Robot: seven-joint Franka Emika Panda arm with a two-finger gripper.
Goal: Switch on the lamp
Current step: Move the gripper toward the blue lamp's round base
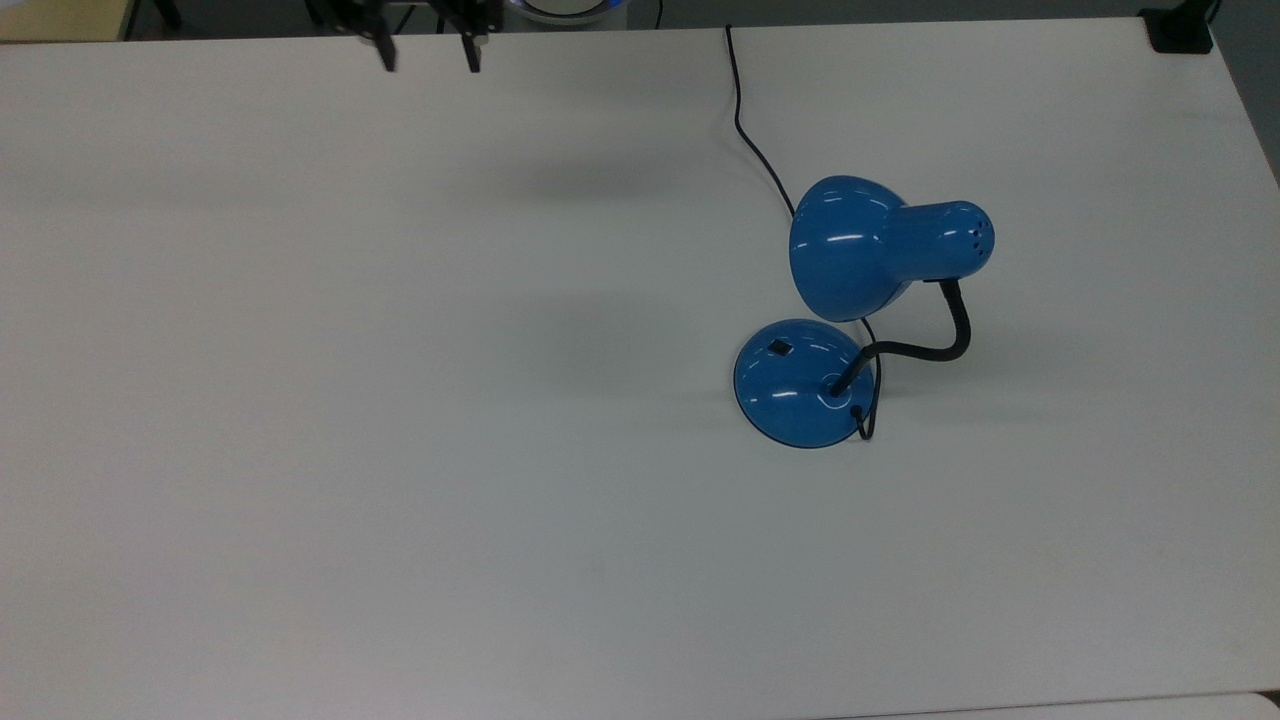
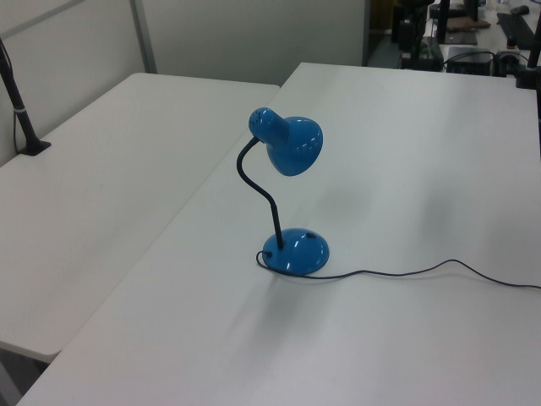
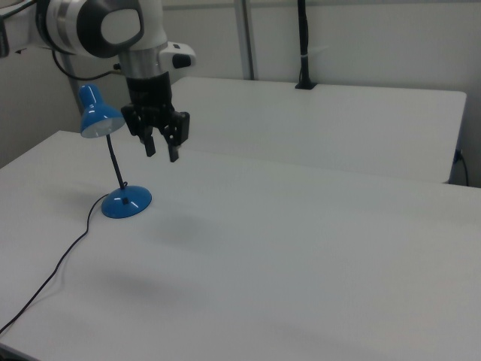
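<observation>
The lamp stands upright on the white table [image 1: 400, 400], with its glossy blue shade [image 1: 850, 245] bent over on a black gooseneck [image 1: 940, 345]. Its round blue base [image 1: 795, 395] carries a small black switch [image 1: 779, 348] on the side toward the top view's left. The black cord [image 1: 745, 120] runs off to the table's far edge. My gripper [image 1: 428, 55] hangs open and empty at the top view's upper edge, far left of the lamp. In the right view the gripper [image 3: 161, 150] hovers well above the table, right of the shade [image 3: 96, 116] and base [image 3: 126, 203].
A second white table [image 2: 101, 186] adjoins on the left view's left, with a black post [image 2: 17, 93] clamped at its edge. A black block [image 1: 1180, 30] sits at the top view's upper right corner. The cord [image 2: 423, 271] trails across the table.
</observation>
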